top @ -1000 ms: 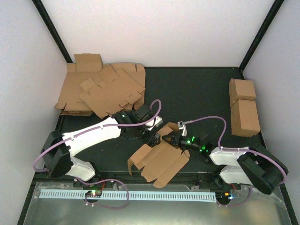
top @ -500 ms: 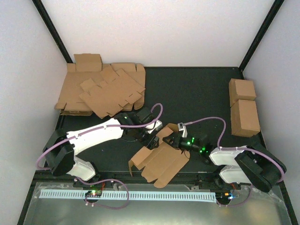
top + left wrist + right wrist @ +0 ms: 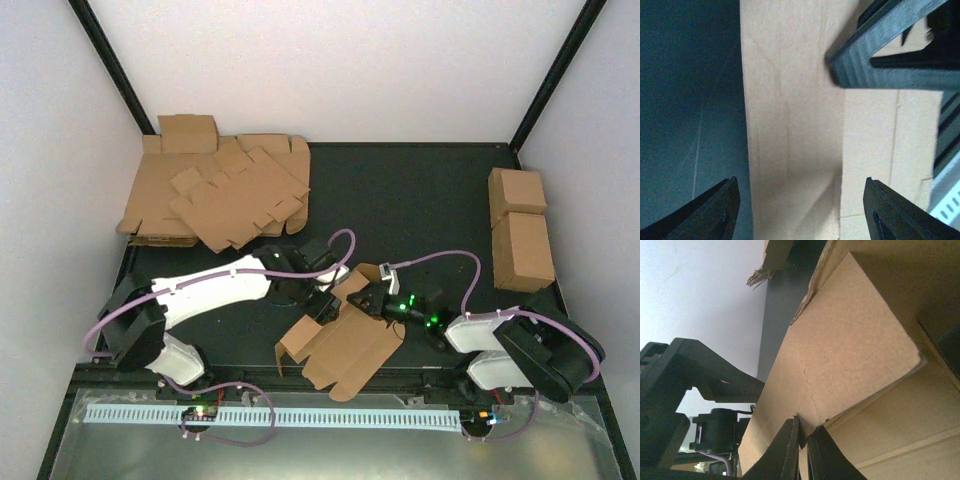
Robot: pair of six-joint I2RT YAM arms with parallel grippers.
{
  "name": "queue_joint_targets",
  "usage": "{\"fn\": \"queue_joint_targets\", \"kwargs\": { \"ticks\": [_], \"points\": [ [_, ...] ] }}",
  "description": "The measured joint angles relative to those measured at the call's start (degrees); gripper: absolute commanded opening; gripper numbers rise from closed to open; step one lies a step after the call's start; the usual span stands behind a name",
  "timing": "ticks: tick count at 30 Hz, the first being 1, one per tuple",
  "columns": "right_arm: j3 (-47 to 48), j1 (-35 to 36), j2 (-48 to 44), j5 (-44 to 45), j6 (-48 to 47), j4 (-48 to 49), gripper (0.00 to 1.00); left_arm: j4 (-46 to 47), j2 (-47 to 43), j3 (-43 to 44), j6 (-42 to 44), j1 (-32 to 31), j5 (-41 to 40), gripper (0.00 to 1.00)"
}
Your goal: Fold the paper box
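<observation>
The paper box [image 3: 345,342] is a flat brown die-cut sheet with flaps, lying near the table's front edge between my arms. My left gripper [image 3: 322,302] hovers over its far left part, jaws wide open; the wrist view shows a cardboard panel [image 3: 795,125] between the fingertips [image 3: 715,210] without contact. My right gripper [image 3: 368,299] is shut on the edge of a raised flap [image 3: 850,355] at the sheet's far side, its fingers [image 3: 785,450] pinching the cardboard. The right gripper's finger also shows in the left wrist view [image 3: 880,45].
A heap of overlapping brown cardboard sheets [image 3: 220,190] lies at the back left. Two brown cardboard cuboids [image 3: 520,225] stand at the right edge. A perforated metal rail [image 3: 270,415] runs along the front.
My left gripper has shifted slightly lower and nearer, over the sheet. My right gripper has stayed pinched on the flap.
</observation>
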Motion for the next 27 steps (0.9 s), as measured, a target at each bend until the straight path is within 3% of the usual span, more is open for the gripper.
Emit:
{"fn": "queue_joint_targets", "kwargs": {
  "ticks": [7, 16, 24, 27],
  "points": [
    [-0.24, 0.0, -0.04, 0.0, 0.0, 0.09, 0.08, -4.48, 4.59, 3.41, -0.52, -4.37, -6.93, 0.58],
    [-0.42, 0.0, -0.42, 0.0, 0.02, 0.07, 0.09, -7.56, 6.93, 6.16, -1.36, -7.02, -12.61, 0.54],
    [-0.52, 0.0, -0.94, 0.13, -0.07, -1.51, 0.19, -9.46, 8.33, 8.09, -2.25, -8.72, -16.48, 0.45],
    [-0.57, 0.0, -1.55, 0.22, -0.17, -2.25, 0.31, -9.84, 8.81, 8.59, -2.51, -9.29, -17.44, 0.45]
  ]
}}
